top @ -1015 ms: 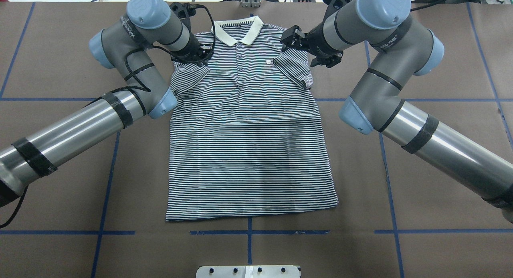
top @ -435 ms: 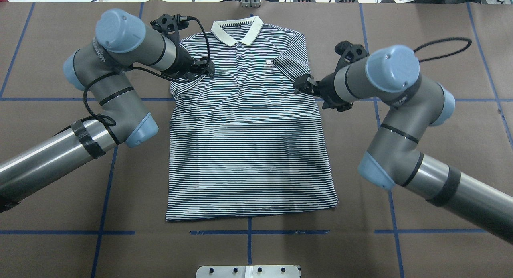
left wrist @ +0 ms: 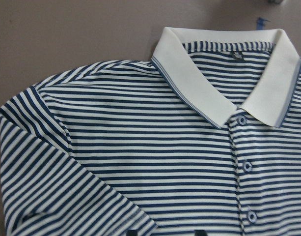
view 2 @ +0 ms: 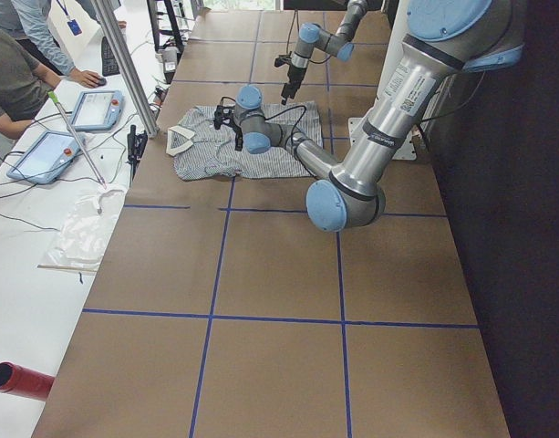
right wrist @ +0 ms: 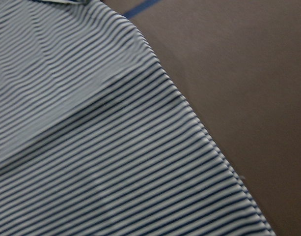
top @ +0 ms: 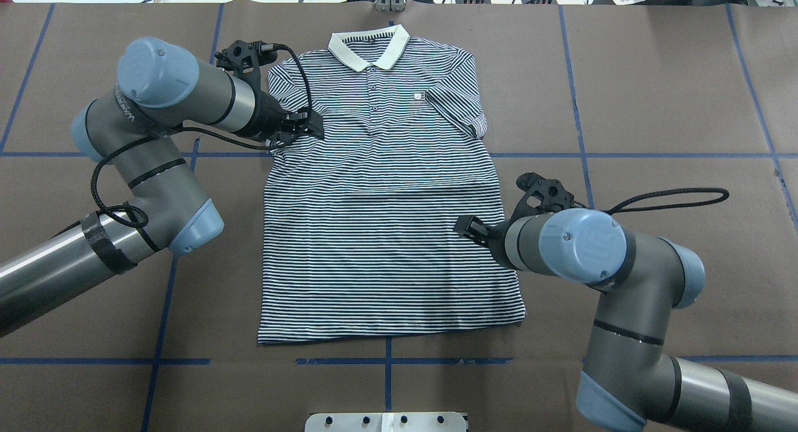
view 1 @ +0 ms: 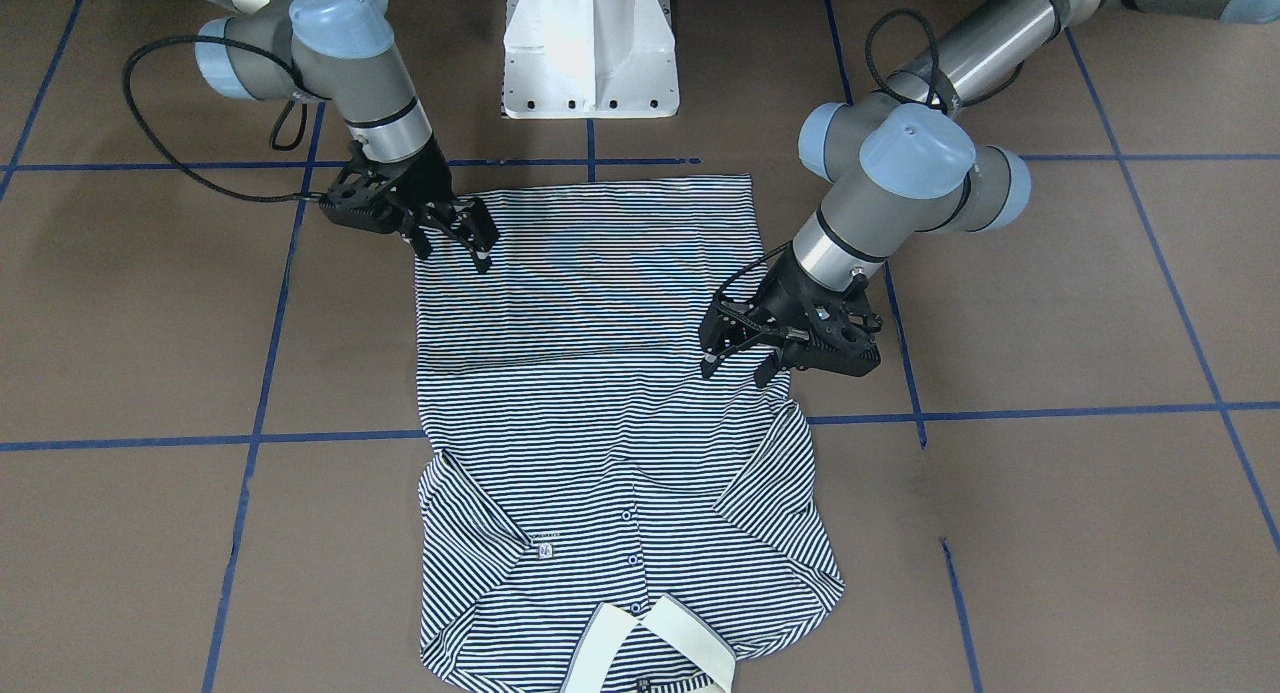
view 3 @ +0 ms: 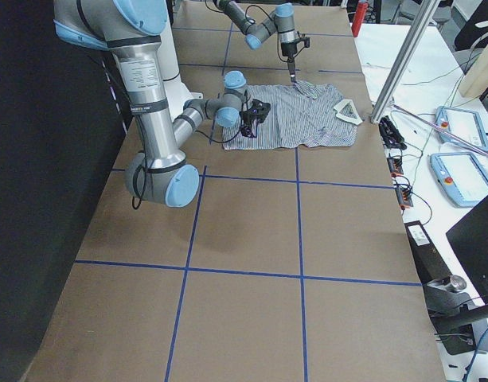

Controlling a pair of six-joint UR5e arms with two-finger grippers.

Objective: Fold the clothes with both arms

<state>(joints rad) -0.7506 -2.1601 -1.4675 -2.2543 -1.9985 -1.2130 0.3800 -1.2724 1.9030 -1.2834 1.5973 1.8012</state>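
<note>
The striped polo shirt [top: 386, 232] lies flat and face up on the brown table, its cream collar [top: 369, 50] at the far end and both sleeves lying in against the body. My left gripper [top: 308, 125] hovers open over the shirt's right sleeve near the armpit, holding nothing; across the table it appears as the left gripper [view 1: 735, 368]. My right gripper [top: 464, 225] is open over the shirt's left side edge, about halfway down toward the hem, seen as the right gripper [view 1: 458, 255]. The left wrist view looks down on the collar [left wrist: 209, 93] and placket. Only striped cloth [right wrist: 91, 147] and table fill the right wrist view.
The white pedestal base [view 1: 590, 43] stands at the robot's side of the table. Blue tape lines [top: 386, 361] grid the brown surface. Along the far edge are people, tablets [view 2: 95, 108] and a metal post [view 2: 129, 68].
The left arm rose and the right arm lowered. The left gripper slid from the right shoulder to the sleeve. The right gripper travelled down the shirt's left edge toward the hem. The shirt stayed put.
</note>
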